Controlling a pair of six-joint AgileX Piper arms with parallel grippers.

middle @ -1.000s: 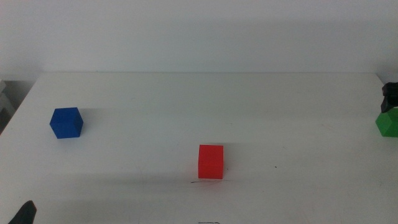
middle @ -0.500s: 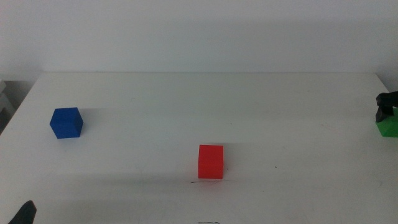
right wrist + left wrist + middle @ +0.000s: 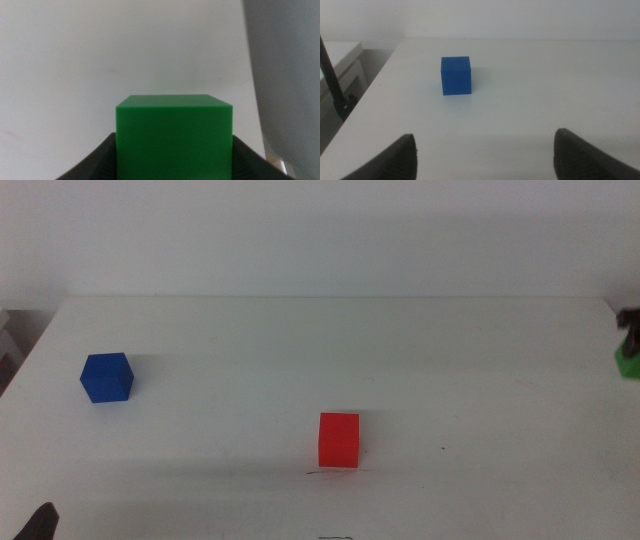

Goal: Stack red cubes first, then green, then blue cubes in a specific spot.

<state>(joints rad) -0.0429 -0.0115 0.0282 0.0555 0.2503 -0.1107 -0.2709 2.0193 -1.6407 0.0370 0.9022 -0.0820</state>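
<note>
The red cube (image 3: pixel 339 439) is sitting near the middle of the front edge of the bench (image 3: pixel 300 350), just behind the thin dark scribble marking the specific spot (image 3: pixel 330 472), touching or nearly touching that line. The blue cube (image 3: pixel 106 376) is resting near the left edge, well apart from the red one. The right tool (image 3: pixel 172 165) is pinching the green cube (image 3: pixel 174 135) between its two dark jaws at the far right edge of the bench, where the middle view is cutting off most of the cube and the arm. The left tool (image 3: pixel 485 155) is waiting spread wide at the front left corner, facing the blue cube and touching nothing. Risk from here: the grip is appearing high on the green cube, so a fast swing toward the stack could be letting it slip or rotate; a cube arriving rotated or off-centre could be knocking the red cube off its mark or landing with an overhang, which would be weakening the seat for the blue cube. The green cube is lifted off the bench. The scribble is faint and partly masked by the red cube, so exact alignment is hard to judge
</note>
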